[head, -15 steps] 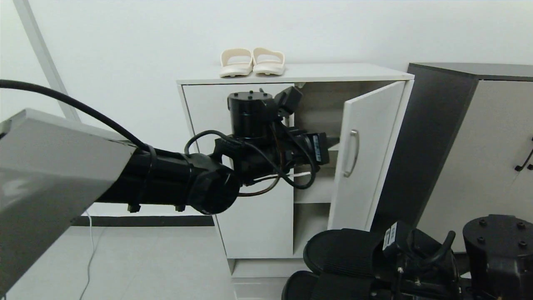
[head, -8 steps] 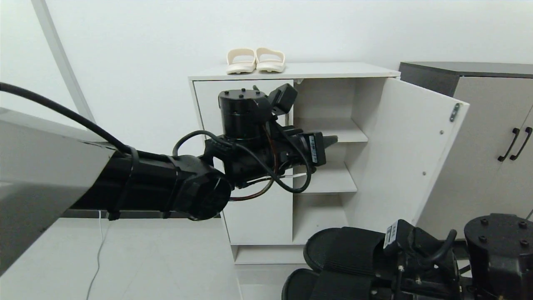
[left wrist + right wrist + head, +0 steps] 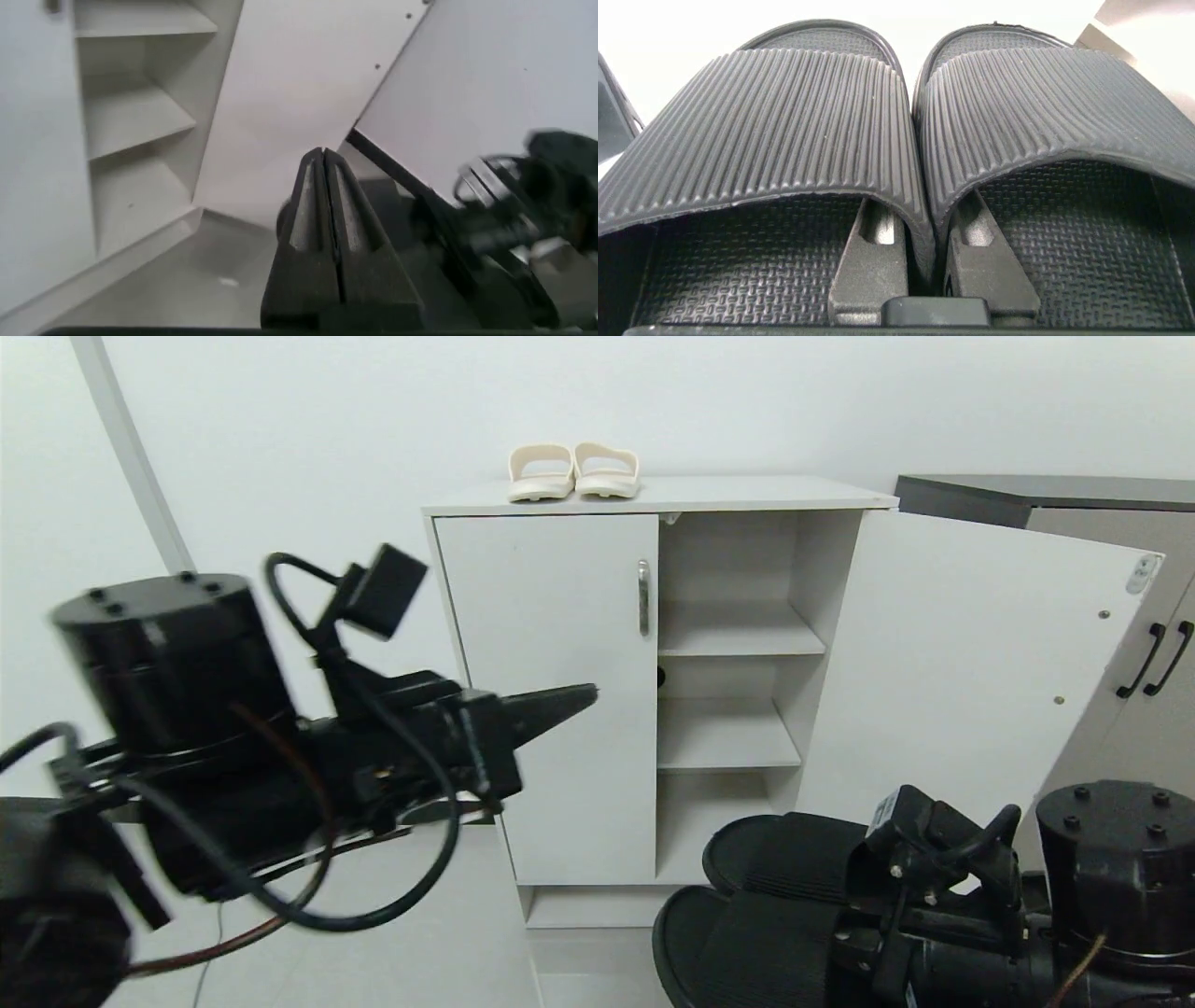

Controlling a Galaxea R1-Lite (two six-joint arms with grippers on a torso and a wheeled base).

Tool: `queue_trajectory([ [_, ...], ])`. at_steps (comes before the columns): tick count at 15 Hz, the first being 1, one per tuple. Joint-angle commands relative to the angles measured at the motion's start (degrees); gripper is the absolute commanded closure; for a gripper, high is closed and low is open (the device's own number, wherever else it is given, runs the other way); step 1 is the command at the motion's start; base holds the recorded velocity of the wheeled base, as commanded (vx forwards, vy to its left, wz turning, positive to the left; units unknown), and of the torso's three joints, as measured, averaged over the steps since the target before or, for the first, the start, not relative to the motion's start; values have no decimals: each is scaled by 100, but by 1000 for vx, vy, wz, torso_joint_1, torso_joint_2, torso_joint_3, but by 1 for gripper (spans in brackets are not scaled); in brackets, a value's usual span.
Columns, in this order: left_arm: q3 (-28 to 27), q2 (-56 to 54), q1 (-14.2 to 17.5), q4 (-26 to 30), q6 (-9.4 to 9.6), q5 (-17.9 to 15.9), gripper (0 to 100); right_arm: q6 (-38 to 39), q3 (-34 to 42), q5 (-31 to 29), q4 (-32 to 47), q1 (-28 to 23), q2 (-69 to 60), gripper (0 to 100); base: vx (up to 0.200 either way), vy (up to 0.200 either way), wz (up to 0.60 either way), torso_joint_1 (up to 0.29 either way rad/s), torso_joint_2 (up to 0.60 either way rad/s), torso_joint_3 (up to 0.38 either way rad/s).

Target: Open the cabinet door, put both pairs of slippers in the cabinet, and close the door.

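Pinching ribbed black rubbery slippers, right claw; left claw tapered, clenched.

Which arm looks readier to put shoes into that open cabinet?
Right. The right gripper grips the black slippers, low before the open cabinet with its bare shelves. The left gripper is shut and empty.

black slippers run off the head view's lower edge, their straps hiding the tips of the right claw.
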Motion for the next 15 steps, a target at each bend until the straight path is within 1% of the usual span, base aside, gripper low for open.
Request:
queue_trajectory([
  [1, 1292, -2400, 419, 916, 146, 254, 100, -2, -6, 1, -5, -9, 14, 100, 0, 0, 0, 0, 0, 0],
  [3, 1450, -3639, 437, 2129, 278, 623, 100, 7, -15, 1, -14, -9, 31, 100, 0, 0, 0, 0, 0, 0],
  [4, 1459, -3973, 463, 2498, 340, 720, 100, -2, -15, 1, -31, -9, 31, 100, 0, 0, 0, 0, 0, 0],
  [5, 1494, -4966, 955, 3579, 682, 948, 100, -11, -6, 1, -110, -9, 31, 100, 0, 0, 0, 0, 0, 0],
  [6, 1599, -5494, 1298, 4133, 867, 1019, 100, 7, -15, 1, -137, -9, 40, 100, 0, 0, 0, 0, 0, 0],
  [7, 1678, -5889, 1500, 4396, 990, 1106, 100, 25, -15, 1, -145, -9, 40, 100, 0, 0, 0, 0, 0, 0],
  [8, 1898, -6733, 1878, 4809, 1096, 1361, 100, 33, -41, -8, -154, -9, 66, 100, 0, 0, 0, 0, 0, 0],
  [9, 1986, -6918, 2019, 4888, 1096, 1458, 100, 42, -68, -8, -154, -18, 93, 100, 0, 0, 0, 0, 0, 0],
  [10, 2267, -7216, 2273, 4924, 1104, 1739, 100, 42, -191, -148, -154, -79, 190, 100, 0, 0, 0, 0, 0, 0],
  [11, 2513, -7313, 2405, 4915, 1148, 1924, 100, 95, -322, -517, -154, -106, 304, 100, 0, 0, 0, 0, 0, 0],
  [12, 2795, -7445, 2660, 4888, 1245, 2073, 100, 279, -481, -807, -154, -114, 436, 100, 0, 0, 0, 0, 0, 0],
  [13, 3085, -7612, 2994, 4836, 1306, 2117, 100, 526, -639, -1027, -154, -106, 541, 100, 0, 0, 0, 0, 0, 0],
  [14, 3339, -7814, 3284, 4757, 1456, 2117, 100, 693, -744, -1115, -154, -106, 603, 100, 0, 0, 0, 0, 0, 0],
  [15, 3568, -7928, 3469, 4651, 1544, 2126, 100, 798, -850, -1194, -154, -114, 673, 100, 0, 0, 0, 0, 0, 0],
])
